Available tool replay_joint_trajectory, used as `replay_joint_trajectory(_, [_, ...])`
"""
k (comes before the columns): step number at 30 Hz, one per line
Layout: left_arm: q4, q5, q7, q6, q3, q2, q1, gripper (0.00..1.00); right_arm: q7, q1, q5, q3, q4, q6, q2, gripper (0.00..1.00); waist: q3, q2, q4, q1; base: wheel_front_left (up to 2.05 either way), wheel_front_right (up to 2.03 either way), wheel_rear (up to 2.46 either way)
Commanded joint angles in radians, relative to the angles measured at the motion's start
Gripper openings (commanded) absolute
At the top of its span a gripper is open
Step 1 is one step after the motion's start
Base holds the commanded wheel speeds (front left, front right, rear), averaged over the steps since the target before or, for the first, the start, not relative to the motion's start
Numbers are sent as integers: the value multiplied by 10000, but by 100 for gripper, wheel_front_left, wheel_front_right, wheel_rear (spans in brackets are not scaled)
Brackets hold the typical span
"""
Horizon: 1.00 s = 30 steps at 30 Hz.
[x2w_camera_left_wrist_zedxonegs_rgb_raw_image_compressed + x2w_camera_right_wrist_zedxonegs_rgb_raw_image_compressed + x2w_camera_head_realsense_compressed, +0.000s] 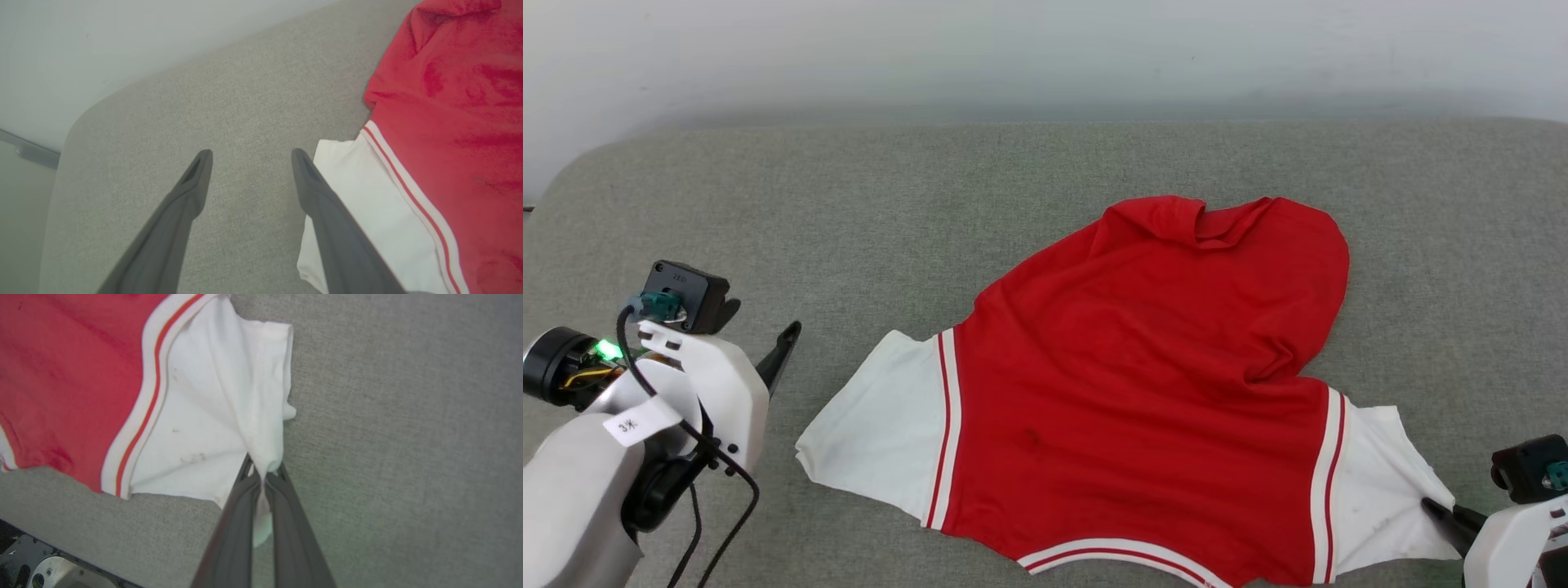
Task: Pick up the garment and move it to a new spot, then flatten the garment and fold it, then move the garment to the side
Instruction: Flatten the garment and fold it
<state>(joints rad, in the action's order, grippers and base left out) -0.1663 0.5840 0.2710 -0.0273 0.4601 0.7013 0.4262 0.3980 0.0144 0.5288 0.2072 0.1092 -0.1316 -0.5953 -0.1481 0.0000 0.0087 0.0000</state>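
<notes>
Grey-green woven cloth covers the broad, round-cornered tabletop point(849, 204). Spread over the centre and lower right of the head view lies the red jersey T-shirt with white short sleeves point(1143, 367), neckline toward the bottom edge. Flattening looks to be the step in hand, and there's work to do. The red body is doubled over itself along the right, with a rumpled fold at the top.

At the lower left, the left hand point(251, 153) hangs over bare cloth with its two dark fingers well apart, holding nothing, near one white sleeve point(874, 425). Down in the lower right corner the right hand point(264, 467) is clamped tight on a pinch of the other white sleeve point(1380, 482), fabric bunched between its fingers.

To do this well, I'd get the free hand onto its own sleeve or shoulder. Then draw both outward evenly and low, so the doubled flap drags open without twisting. A pinch that thin could slip, so gentle tension.

Hard to read: no letters or number show, so the front is likely face down. The striped neck trim is cut off by the bottom edge, and the hem is buried in that top fold.
</notes>
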Motion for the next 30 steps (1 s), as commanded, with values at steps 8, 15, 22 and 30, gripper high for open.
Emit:
replay_joint_trajectory(8, [213, 1208, 3389, -627, 685, 484, 558, 100, 71, -79, -117, -103, -142, 18, 202, 0, -244, 0, -115, 0, 0, 0, 0])
replay_joint_trajectory(15, [-154, 1693, 4457, -830, 1204, 488, 556, 100, 122, -295, -176, 26, -215, 16, 339, 0, -498, 0, -279, 0, 0, 0, 0])
replay_joint_trajectory(22, [-849, 1640, 4652, -922, 1675, 387, 500, 100, 150, -469, -182, 132, -262, 16, 380, 0, -777, 0, -403, 0, 0, 0, 0])
replay_joint_trajectory(30, [-1941, 1857, 4773, -979, 2342, 2, 381, 100, 148, -742, -180, 242, -254, 16, 441, 0, -1107, 0, -460, 0, 0, 0, 0])
